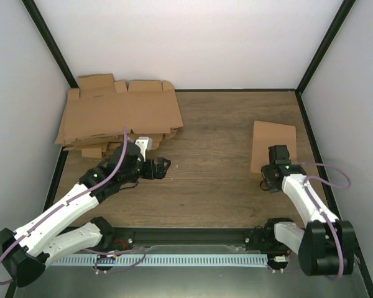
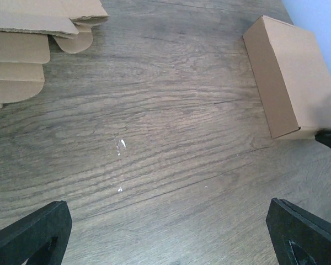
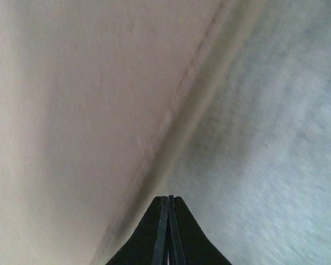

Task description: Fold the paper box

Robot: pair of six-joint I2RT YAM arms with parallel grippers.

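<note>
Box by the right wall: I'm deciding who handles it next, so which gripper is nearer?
Right. The right gripper sits at the box's near edge; the left gripper is across the table, beside the cardboard pile.

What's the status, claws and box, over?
Left claw open, empty, over the table. Right claw shut, tips at the paper box near edge. Box folded closed, right side. Pile of blanks far left, nothing in the way.

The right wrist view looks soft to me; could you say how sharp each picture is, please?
Right wrist: blurred throughout, only the shut right gripper reads clearly. Left wrist: crisp wood grain on the table, paper box sharp. Top external: sharp, evenly lit.
</note>
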